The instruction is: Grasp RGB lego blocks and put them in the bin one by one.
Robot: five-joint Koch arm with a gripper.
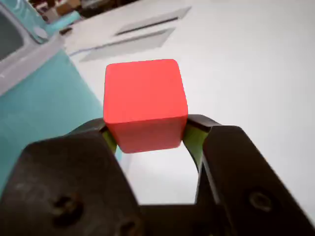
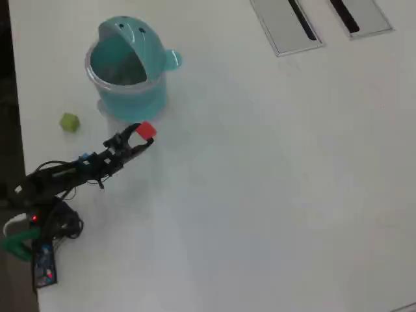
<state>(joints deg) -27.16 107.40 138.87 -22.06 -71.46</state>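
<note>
Reaching out from the bottom left corner of the overhead view, the thin black arm (image 2: 78, 170) stretches up and to the right over the white table (image 2: 273, 182), and it ends just below the bin (image 2: 127, 71). The gripper (image 2: 140, 135) is pinching the red block (image 2: 146, 130) between its two black jaws. In the wrist view the red block (image 1: 145, 103) fills the middle, with a jaw pressed on each side, and a bit of green padding shows where the jaws touch it. The gripper (image 1: 146, 135) is very close to the teal wall of the bin (image 1: 39, 103), which sits on the left in that view. From above, the bin stands near the top left of the table, its mouth is open, and its lid with dark dots is tipped back. The red block is right beside the bin's lower edge, not inside it. One yellowish-green block (image 2: 69, 122) lies on the table to the left of the bin, apart from the arm. Only two blocks can be seen; I cannot tell what is inside the bin because it is too dark and small. Two grey slotted plates (image 2: 286, 26) lie at the top right, and one is cut off by the edge. The arm's base is partly cut off at the left edge, with tangled wires around it.
</note>
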